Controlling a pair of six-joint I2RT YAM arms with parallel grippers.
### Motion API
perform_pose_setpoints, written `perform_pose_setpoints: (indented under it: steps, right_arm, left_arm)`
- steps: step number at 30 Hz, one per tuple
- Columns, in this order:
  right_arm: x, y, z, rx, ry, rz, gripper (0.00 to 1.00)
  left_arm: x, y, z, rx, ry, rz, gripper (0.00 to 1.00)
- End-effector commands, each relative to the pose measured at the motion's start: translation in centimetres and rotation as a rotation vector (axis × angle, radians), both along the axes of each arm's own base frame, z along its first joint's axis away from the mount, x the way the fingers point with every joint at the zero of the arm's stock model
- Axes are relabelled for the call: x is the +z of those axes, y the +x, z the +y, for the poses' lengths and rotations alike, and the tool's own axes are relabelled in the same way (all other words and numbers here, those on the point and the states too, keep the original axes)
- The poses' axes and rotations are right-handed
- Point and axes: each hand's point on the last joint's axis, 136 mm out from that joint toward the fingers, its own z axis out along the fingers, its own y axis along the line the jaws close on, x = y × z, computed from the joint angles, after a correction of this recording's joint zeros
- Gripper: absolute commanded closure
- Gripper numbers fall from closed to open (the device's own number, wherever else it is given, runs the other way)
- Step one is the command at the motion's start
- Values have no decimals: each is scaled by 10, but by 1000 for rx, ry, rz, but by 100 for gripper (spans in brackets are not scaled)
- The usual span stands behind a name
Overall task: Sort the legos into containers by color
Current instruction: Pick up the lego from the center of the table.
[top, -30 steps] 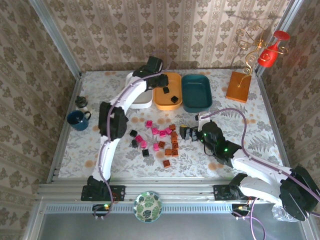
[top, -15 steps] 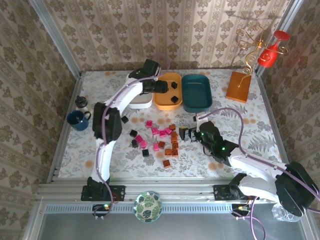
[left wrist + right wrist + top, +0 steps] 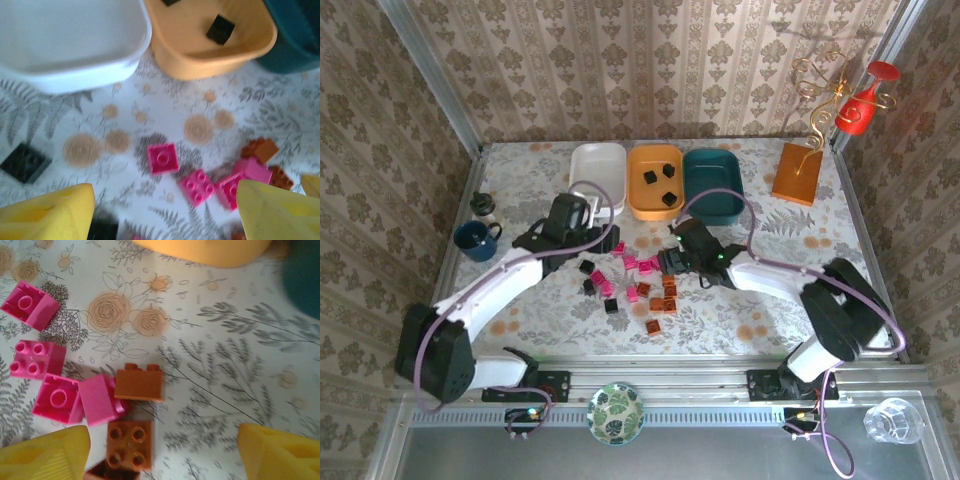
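Our left hand: fingers apart, empty, over pink blocks. Our right hand: apart too, over brown blocks. Three black blocks in orange tray; rest loose on table.

Three trays stand in a row at the far side of the floral-patterned table. The white shallow rounded plastic tray is left, the orange tray of the same shape is in the middle, and the dark teal tray is right. Three small black plastic legos lie in the orange tray.

Loose pink, black and brown-orange plastic legos lie scattered on the table in front of the trays. Right wrist view: a brown lego touches a pink lego on its left.

The dark blue mug sits near the left edge, with a small dark jar just behind it. The flat orange square stand with gold wire is right of the teal tray. A green patterned round plate lies before the table's near edge, between the arm bases.
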Motion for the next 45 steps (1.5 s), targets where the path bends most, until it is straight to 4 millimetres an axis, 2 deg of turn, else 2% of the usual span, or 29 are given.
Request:
perform_pose_setpoints:
  steps: [1,7,13,16,21,26,33,35,38,43,45]
  right_arm:
    - [-15,-2,11,32,-23,106,24]
    - [-25,22,16,11,-68,118,32]
    - [-38,38,8,-10,-98,162,37]
    - [-47,35,2,-5,-134,199,39]
    - [-45,30,-14,-20,-147,211,40]
    - [-49,24,-8,-23,-109,245,45]
    - [-48,23,-12,-44,-120,208,53]
    - [-41,25,-10,-30,-112,184,58]
    - [-15,31,-16,-34,-117,111,61]
    - [47,46,-35,-88,-39,-45,63]
    - [66,54,-33,-93,31,-90,63]
  left_arm:
    - [22,-3,13,48,-40,-87,24]
    - [16,-23,29,52,-27,-94,24]
    - [11,-30,34,62,-37,-102,23]
    - [11,-30,36,67,-30,-111,23]
    - [10,-28,39,66,-7,-115,23]
    - [6,-24,38,68,1,-107,23]
    - [-1,-23,36,61,-2,-93,23]
    - [-2,-22,35,60,-1,-90,23]
    - [-2,-23,34,55,-8,-81,23]
    - [2,-25,29,48,-44,-86,23]
    - [3,-25,28,47,-53,-88,23]
